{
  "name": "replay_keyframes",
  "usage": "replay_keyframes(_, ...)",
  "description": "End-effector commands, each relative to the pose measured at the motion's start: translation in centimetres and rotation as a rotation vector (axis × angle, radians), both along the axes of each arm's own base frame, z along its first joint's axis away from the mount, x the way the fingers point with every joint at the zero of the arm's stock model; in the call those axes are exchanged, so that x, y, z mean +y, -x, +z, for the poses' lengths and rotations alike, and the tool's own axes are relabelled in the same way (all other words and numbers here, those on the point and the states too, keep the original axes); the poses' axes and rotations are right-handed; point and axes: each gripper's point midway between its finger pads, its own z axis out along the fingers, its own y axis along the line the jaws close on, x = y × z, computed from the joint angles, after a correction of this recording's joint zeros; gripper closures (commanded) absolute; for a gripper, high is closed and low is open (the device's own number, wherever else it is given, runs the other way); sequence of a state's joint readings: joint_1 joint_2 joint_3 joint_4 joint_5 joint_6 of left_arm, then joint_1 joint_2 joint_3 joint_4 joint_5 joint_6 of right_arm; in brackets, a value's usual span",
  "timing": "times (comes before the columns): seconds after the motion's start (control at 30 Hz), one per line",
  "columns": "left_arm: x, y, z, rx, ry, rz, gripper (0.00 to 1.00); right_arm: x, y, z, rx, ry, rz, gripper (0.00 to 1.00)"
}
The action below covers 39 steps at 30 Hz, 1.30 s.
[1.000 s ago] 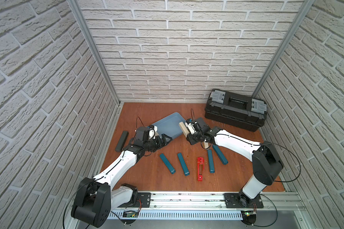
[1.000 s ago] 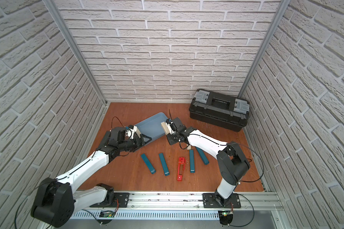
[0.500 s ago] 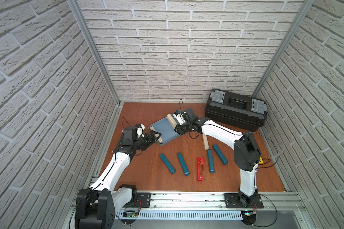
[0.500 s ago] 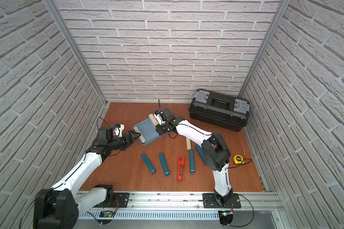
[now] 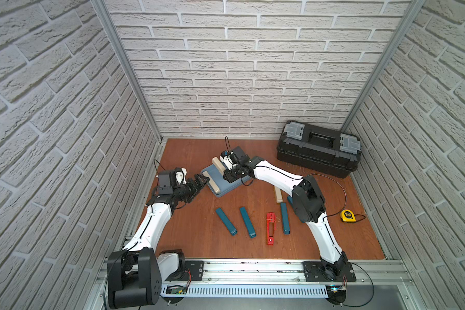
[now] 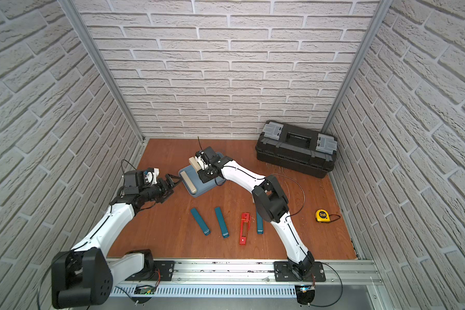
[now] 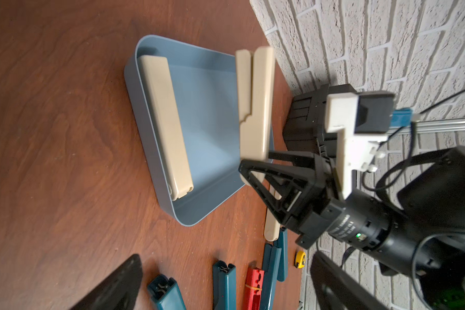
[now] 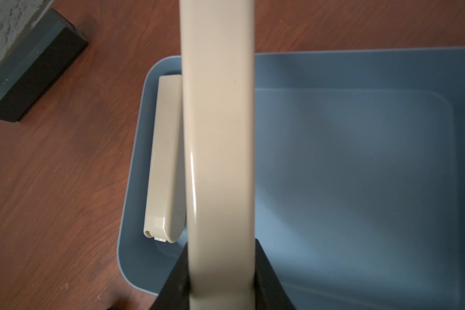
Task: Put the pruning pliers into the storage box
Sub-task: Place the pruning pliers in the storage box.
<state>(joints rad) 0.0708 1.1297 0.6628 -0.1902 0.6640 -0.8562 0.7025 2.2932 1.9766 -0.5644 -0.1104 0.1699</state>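
Observation:
The light blue storage box [image 5: 222,188] [image 6: 202,187] lies left of the floor's middle, with one beige pruning pliers [image 5: 213,184] [image 8: 165,161] flat inside it. My right gripper [image 5: 227,169] [image 8: 220,268] is shut on a second beige pliers [image 5: 217,164] [image 7: 255,107], held just above the box. My left gripper [image 5: 200,180] [image 7: 226,295] stands open and empty beside the box's left edge. On the floor nearer the front lie a third beige pliers [image 5: 277,194], teal pliers [image 5: 226,221] [image 5: 247,221] [image 5: 285,218] and a red one [image 5: 270,228].
A black toolbox [image 5: 317,155] stands at the back right. A yellow tape measure [image 5: 346,215] lies at the right. In the right wrist view a dark grey bar [image 8: 35,75] lies by the left wall, beyond the box. My right arm hides part of another teal pliers [image 5: 289,200].
My right gripper carried the beige pliers leftwards from the floor's middle to above the box. My left gripper drew back to the left. The box stayed where it was.

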Motion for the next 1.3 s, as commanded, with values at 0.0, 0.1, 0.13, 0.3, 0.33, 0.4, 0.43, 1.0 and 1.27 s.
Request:
replay_keyframes(0.0,0.2,-0.5,1.0,-0.038,0.002,-0.01,0.02,0.8,-0.9,1.1,-0.043,-0.019,-0.024,0.97)
replay_keyframes(0.1,0.3,-0.6,0.8,-0.036,0.009,-0.007,0.02,1.0,-1.2,0.5,-0.044,-0.012,-0.031,0.97)
replay_keyframes(0.13,0.3,-0.7,0.8,-0.038,0.011,-0.007,0.02,1.1,-1.2,0.2,-0.043,-0.008,-0.032,0.98)
replay_keyframes(0.3,0.4,-0.7,0.7,-0.037,0.012,-0.007,0.02,1.6,-1.6,-0.7,-0.041,0.002,-0.044,0.97)
replay_keyframes(0.33,0.3,-0.7,0.7,-0.036,0.012,-0.009,0.02,1.6,-1.6,-0.9,-0.042,0.004,-0.048,0.97)
replay_keyframes(0.4,0.4,-0.6,0.6,-0.035,0.011,-0.006,0.02,1.7,-1.7,-1.2,-0.04,0.009,-0.059,0.97)
replay_keyframes(0.43,0.4,-0.6,0.5,-0.034,0.012,-0.007,0.02,1.7,-1.7,-1.5,-0.037,0.013,-0.062,0.97)
replay_keyframes(1.0,0.4,-1.4,-0.5,-0.032,0.028,0.003,0.02,2.9,-1.0,-3.5,0.008,0.026,-0.042,0.97)
replay_keyframes(1.27,0.4,-1.4,-0.8,-0.027,0.028,0.002,0.02,2.8,-0.6,-4.5,0.031,0.039,-0.038,0.97)
